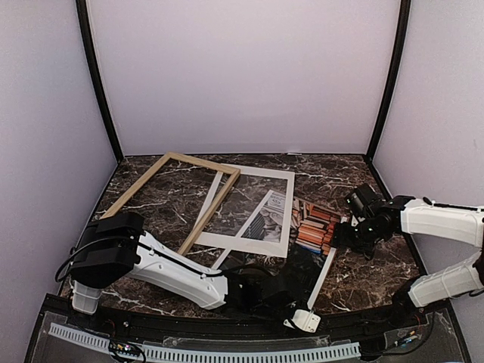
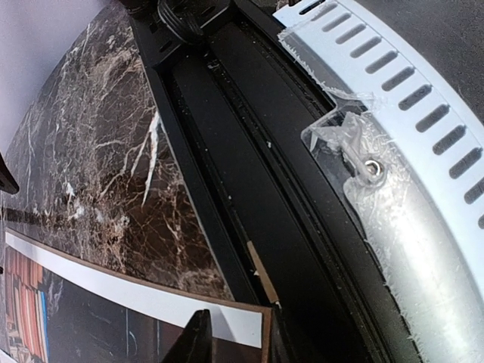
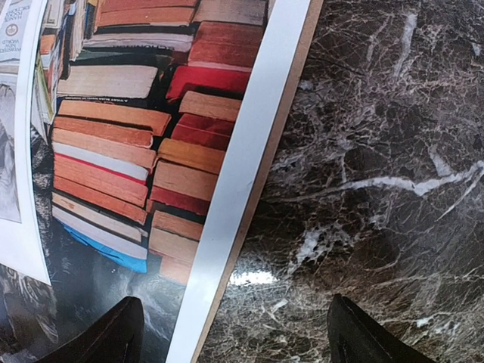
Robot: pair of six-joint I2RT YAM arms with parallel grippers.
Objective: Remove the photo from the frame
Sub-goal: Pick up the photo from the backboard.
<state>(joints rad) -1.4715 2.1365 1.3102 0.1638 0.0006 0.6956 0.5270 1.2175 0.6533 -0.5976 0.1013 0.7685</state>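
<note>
The photo point(image 1: 314, 223), a cat with stacked red-orange books, lies flat on the marble table, out of the frame point(image 1: 204, 163), which rests empty at the back left. In the right wrist view the photo point(image 3: 128, 136) shows its white margin over a thin brown backing board point(image 3: 267, 156). My right gripper point(image 3: 234, 336) hangs open over that edge, one finger above the print and one above bare marble. My left gripper point(image 2: 236, 333) is at the photo's near corner point(image 2: 227, 321); one finger point(image 2: 193, 340) overlaps the print, while the other is lost against the dark rail.
A white mat border point(image 1: 290, 215) lies between frame and photo, overlapping both. A black rail point(image 2: 249, 189) and a white slotted duct point(image 2: 408, 98) run along the table's near edge. Purple walls close in the back and sides.
</note>
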